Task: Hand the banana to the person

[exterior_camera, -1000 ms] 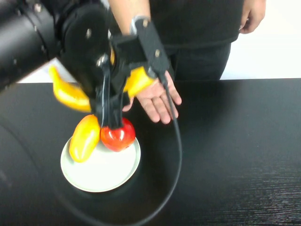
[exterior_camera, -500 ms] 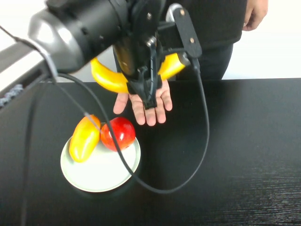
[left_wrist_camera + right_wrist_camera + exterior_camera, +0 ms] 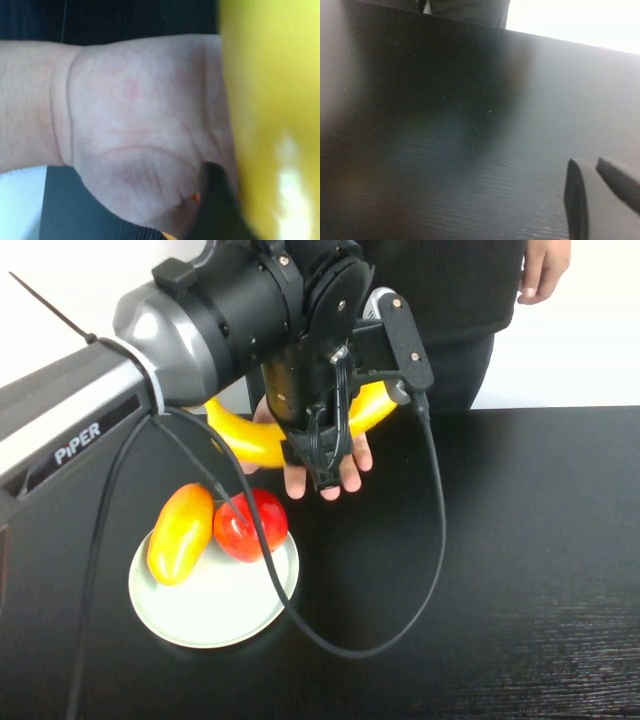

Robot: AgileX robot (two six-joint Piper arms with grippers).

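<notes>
My left gripper (image 3: 320, 455) is opening around the banana (image 3: 250, 436), a long curved yellow fruit that lies crosswise just above the person's open palm (image 3: 346, 466). The person (image 3: 440, 300) in a black shirt stands behind the table's far edge. In the left wrist view the banana (image 3: 270, 125) fills one side, pressed close to the palm (image 3: 140, 120), with one dark finger (image 3: 215, 210) of my gripper beside it. My right gripper (image 3: 590, 172) hangs empty over bare table, its fingertips close together; it is out of the high view.
A white plate (image 3: 200, 615) at the front left of the black table (image 3: 500, 560) holds a yellow-orange mango (image 3: 180, 532) and a red apple (image 3: 250, 523). My left arm's cable (image 3: 400, 620) loops over the table's middle.
My left arm has swung right and away from the plate with the banana. The person's hand now sits right under the banana, closer than before.
</notes>
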